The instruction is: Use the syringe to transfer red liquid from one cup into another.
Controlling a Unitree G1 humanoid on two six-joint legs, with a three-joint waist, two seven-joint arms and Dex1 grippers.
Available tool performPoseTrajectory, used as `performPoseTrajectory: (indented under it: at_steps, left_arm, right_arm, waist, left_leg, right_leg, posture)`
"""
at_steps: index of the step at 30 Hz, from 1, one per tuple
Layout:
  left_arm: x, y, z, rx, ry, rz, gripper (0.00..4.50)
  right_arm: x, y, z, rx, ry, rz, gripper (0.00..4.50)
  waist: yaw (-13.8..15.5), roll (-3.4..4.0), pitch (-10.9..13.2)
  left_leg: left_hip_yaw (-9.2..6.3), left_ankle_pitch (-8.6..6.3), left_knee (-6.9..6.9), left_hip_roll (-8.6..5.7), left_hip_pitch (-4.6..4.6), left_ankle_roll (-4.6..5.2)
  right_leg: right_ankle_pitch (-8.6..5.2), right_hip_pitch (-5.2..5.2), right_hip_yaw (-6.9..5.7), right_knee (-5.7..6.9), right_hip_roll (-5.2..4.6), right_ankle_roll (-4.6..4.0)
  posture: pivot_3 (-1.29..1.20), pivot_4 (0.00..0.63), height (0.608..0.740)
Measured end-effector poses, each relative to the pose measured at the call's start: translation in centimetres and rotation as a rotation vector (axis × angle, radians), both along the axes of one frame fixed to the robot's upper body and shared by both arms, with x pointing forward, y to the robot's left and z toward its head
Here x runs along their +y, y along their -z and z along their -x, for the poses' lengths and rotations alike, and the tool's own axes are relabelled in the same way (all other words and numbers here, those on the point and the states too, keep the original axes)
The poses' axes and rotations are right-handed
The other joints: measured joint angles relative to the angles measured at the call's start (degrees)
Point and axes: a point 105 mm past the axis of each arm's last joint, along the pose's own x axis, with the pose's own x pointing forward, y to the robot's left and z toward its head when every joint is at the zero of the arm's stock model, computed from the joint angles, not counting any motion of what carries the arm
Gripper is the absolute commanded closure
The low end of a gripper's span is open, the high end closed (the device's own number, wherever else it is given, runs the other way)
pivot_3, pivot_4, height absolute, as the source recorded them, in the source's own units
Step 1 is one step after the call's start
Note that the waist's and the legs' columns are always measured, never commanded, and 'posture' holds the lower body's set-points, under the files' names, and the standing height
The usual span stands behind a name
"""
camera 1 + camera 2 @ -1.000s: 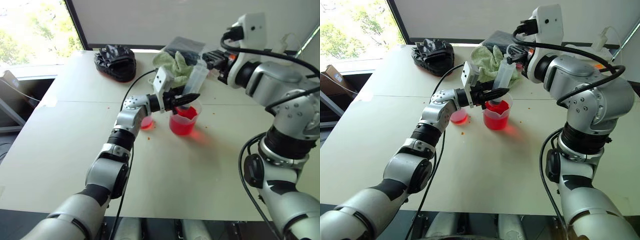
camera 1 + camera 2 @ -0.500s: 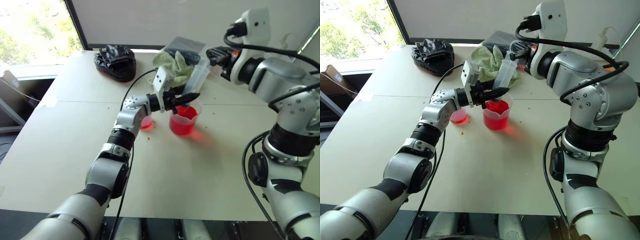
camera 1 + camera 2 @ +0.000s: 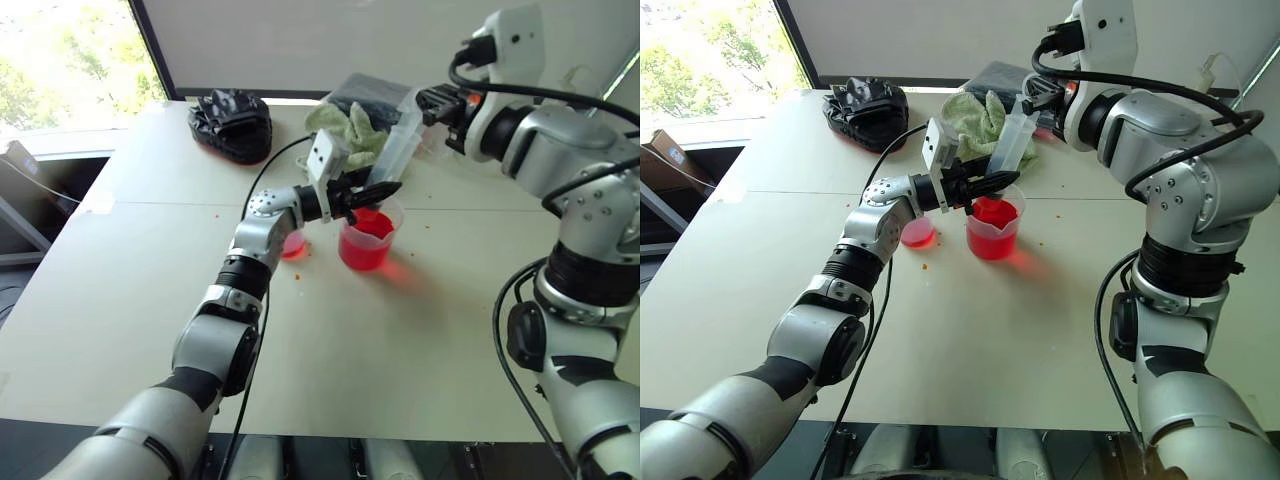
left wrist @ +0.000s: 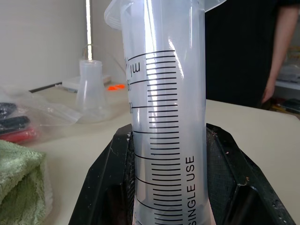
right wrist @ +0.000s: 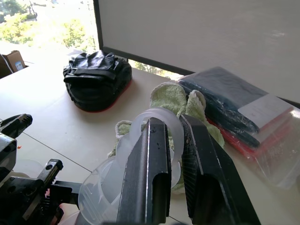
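Green towel (image 3: 352,128) behind beaker (image 3: 368,240)

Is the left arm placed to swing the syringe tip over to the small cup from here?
Probably yes. The left gripper clamps the syringe barrel above the beaker, and the small cup stands just beside it with open table between. The right gripper holds the plunger ring, so both arms must move together.
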Motion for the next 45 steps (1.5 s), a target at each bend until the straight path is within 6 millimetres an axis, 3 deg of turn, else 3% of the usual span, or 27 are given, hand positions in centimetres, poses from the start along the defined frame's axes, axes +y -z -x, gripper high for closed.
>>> performPoseTrajectory:
  at_steps: [15,18,22,27,31,40,45]
  left_arm:
    - [0.0,0.0,0.0,0.0,-0.001,0.0,3.11]
    - [0.1,0.0,0.0,0.0,-0.001,0.001,3.11]
    - [0.3,0.0,0.2,-0.012,0.008,0.001,3.11]
    - [0.2,-0.1,0.3,-0.017,0.015,0.001,3.11]
    - [-0.1,0.1,0.5,-0.016,0.036,-0.006,3.11]
    - [-0.1,0.4,0.5,-0.015,0.038,-0.006,3.11]
    - [-0.1,0.4,0.5,-0.019,0.033,-0.002,3.11]
  right_arm:
    - [0.1,0.0,0.0,-0.002,-0.008,0.005,4.41]
    - [0.1,-0.1,0.1,-0.007,-0.01,0.007,3.33]
    - [-0.7,-0.4,0.2,-0.016,0.02,0.009,1.32]
    - [-1.0,-0.5,0.4,-0.014,0.017,0.008,1.32]
    - [-2.1,-0.5,1.5,0.003,-0.01,0.078,1.32]
    - [-2.7,-0.4,3.1,0.03,-0.103,0.153,1.32]
    - [-2.5,-0.5,3.6,0.048,-0.185,0.067,1.32]
  waist:
    - [0.0,0.0,0.0]
    - [0.0,0.0,0.0]
    - [0.1,0.0,0.0]
    - [0.1,0.0,0.0]
    - [0.4,0.0,0.0]
    - [0.2,0.0,0.0]
    - [0.3,0.0,0.0]
  left_leg:
    - [0.0,0.0,0.0,0.0,0.0,0.0]
    - [0.0,0.0,0.0,0.0,0.0,0.0]
    - [0.0,0.0,0.0,0.0,-0.01,0.0]
    - [0.0,0.0,0.0,0.0,-0.01,0.0]
    - [0.0,-0.02,0.0,-0.02,-0.03,0.03]
    - [0.01,-0.02,-0.01,0.01,-0.01,0.03]
    - [0.01,-0.02,-0.01,0.01,-0.01,0.03]
  right_leg:
    - [0.0,0.0,0.0,0.0,0.0,0.0]
    - [0.0,0.0,0.0,0.0,0.0,0.0]
    - [0.0,0.0,0.0,0.0,-0.01,0.0]
    - [0.0,0.0,0.0,-0.01,0.0,0.0]
    - [0.0,0.01,0.0,-0.04,-0.02,0.0]
    - [0.0,0.0,0.01,-0.05,0.01,0.0]
    - [0.0,0.01,0.01,-0.05,0.0,0.0]
  posture:
    - [0.0,0.15,0.711]
    - [0.0,0.15,0.711]
    - [0.0,0.15,0.711]
    - [0.0,0.15,0.711]
    - [0.0,0.15,0.711]
    - [0.0,0.15,0.711]
    - [0.0,0.15,0.711]
